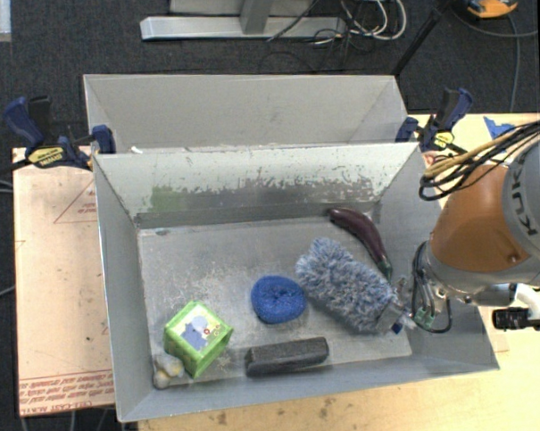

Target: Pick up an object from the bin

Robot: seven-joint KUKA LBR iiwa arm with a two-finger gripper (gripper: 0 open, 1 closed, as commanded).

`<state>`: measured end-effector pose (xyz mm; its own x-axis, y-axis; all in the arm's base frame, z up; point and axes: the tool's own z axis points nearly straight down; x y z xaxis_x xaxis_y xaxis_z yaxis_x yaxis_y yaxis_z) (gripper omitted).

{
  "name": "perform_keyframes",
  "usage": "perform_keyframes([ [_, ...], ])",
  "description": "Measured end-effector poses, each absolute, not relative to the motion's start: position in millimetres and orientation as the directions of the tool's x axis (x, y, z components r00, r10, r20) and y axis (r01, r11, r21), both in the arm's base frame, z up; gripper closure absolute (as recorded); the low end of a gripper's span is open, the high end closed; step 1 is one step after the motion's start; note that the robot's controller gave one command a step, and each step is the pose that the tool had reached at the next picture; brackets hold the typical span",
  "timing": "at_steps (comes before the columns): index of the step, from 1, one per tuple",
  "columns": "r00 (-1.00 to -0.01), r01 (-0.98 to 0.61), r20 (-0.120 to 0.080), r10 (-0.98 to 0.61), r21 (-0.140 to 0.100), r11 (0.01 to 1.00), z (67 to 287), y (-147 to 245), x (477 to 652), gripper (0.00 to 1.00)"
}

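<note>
A round, deep-blue scouring pad [278, 300] is being borne flat on the floor of the bin [121, 288], near its middle. Just right of the pad, a shaggy grey-blue duster head [344, 285] is being shown lying slantwise, its upper-left end nearest the pad. Further up and right of the pad, beyond the duster head, a dark purple, curved, aubergine-shaped thing [363, 235] is being shown close along the bin's right wall. Just below the pad, a dark grey oblong block [287, 356] is being shown lying flat. Below and left of the pad, a green cube [198, 336] is being shown turned cornerwise, with small pale lumps [167, 370] just beside it.
</note>
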<state>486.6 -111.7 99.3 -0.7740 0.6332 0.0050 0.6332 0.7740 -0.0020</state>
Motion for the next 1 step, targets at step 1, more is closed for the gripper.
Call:
perform_keyframes([
  [1, -0.776, 0.631, -0.002, 0.631, 0.002, 0.776, 113.1, -112.2, 488.7, 1.0],
])
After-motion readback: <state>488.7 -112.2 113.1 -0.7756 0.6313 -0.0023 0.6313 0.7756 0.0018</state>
